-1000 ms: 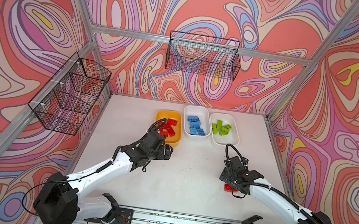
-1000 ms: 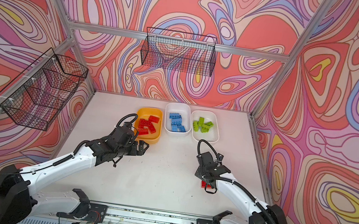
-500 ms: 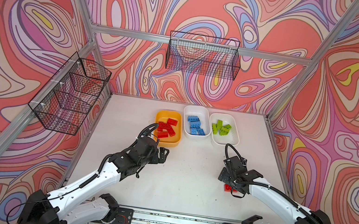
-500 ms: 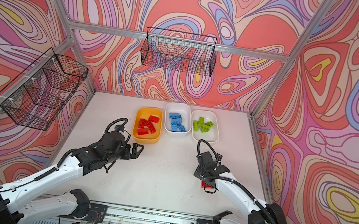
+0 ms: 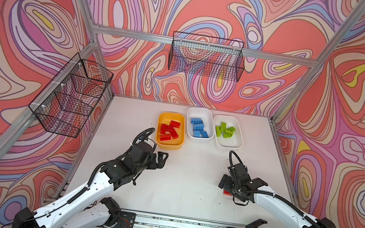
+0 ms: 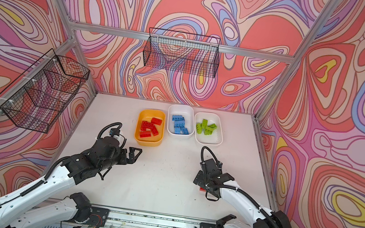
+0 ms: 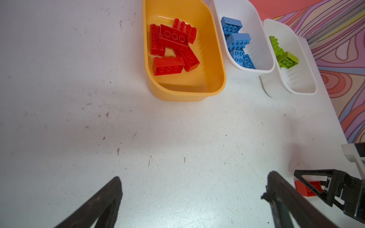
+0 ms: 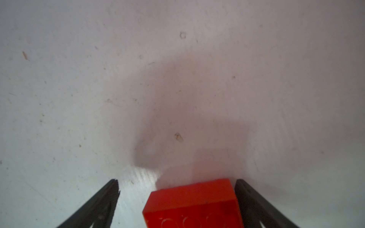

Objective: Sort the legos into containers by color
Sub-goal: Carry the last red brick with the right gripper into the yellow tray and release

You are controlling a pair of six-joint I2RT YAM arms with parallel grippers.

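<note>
Several red legos (image 5: pixel 169 129) lie in the yellow-orange container (image 5: pixel 169 145). Blue legos (image 5: pixel 199 128) fill the middle white container (image 5: pixel 197 138), and green legos (image 5: pixel 224 131) the right white container (image 5: pixel 232 143). One red lego (image 8: pixel 193 203) lies on the table at the right, also seen in a top view (image 6: pixel 201 189). My right gripper (image 8: pixel 176 184) is down over it, open, one finger against its side and a gap at the other. My left gripper (image 5: pixel 161 159) hangs open and empty just in front of the yellow-orange container (image 7: pixel 183 94).
Black wire baskets hang on the back wall (image 5: pixel 206 57) and the left wall (image 5: pixel 71 99). The white table (image 5: pixel 185 182) ends at aluminium posts and patterned walls on three sides. The arms' base rail (image 5: pixel 173 227) runs along the front edge.
My left gripper has drawn back from over the yellow-orange container towards the front, still open. My right gripper stayed over the red lego, its fingers closing in slightly.
</note>
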